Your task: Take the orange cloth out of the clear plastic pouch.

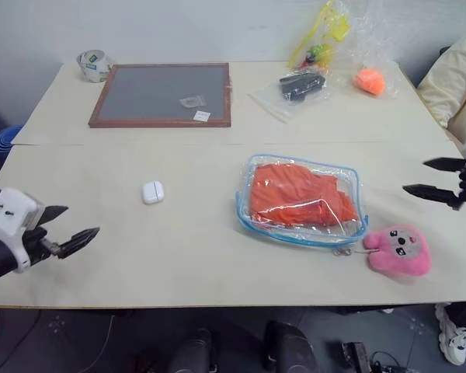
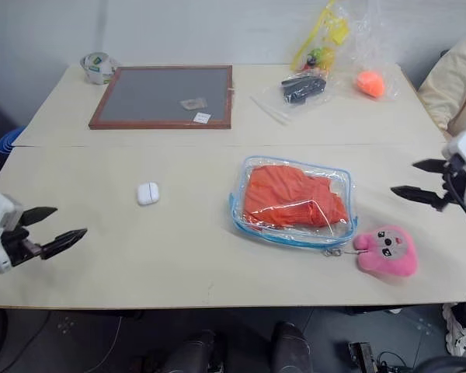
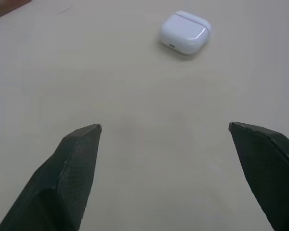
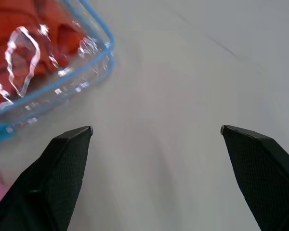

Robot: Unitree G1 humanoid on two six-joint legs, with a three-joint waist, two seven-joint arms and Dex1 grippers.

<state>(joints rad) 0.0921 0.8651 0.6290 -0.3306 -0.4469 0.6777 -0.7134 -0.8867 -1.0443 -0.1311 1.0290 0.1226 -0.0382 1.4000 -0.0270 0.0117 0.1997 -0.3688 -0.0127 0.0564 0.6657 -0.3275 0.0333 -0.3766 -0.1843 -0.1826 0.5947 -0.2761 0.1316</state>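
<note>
The clear plastic pouch (image 1: pixel 301 202) with light-blue edging lies flat on the table, right of centre. The orange cloth (image 1: pixel 295 194) is folded inside it. A pink plush toy (image 1: pixel 400 250) is chained to the pouch's near right corner. My right gripper (image 1: pixel 423 177) hovers open at the table's right edge, pointing left toward the pouch, a short gap away. In the right wrist view the pouch corner (image 4: pixel 53 72) lies ahead of the open fingers (image 4: pixel 62 168). My left gripper (image 1: pixel 74 223) is open at the near left, far from the pouch.
A white earbud case (image 1: pixel 152 192) lies ahead of the left gripper, also in the left wrist view (image 3: pixel 185 32). A framed grey board (image 1: pixel 165 94), a tape roll (image 1: pixel 94 64), thin clear bags (image 1: pixel 326 47) and an orange ball (image 1: pixel 370 80) sit at the back.
</note>
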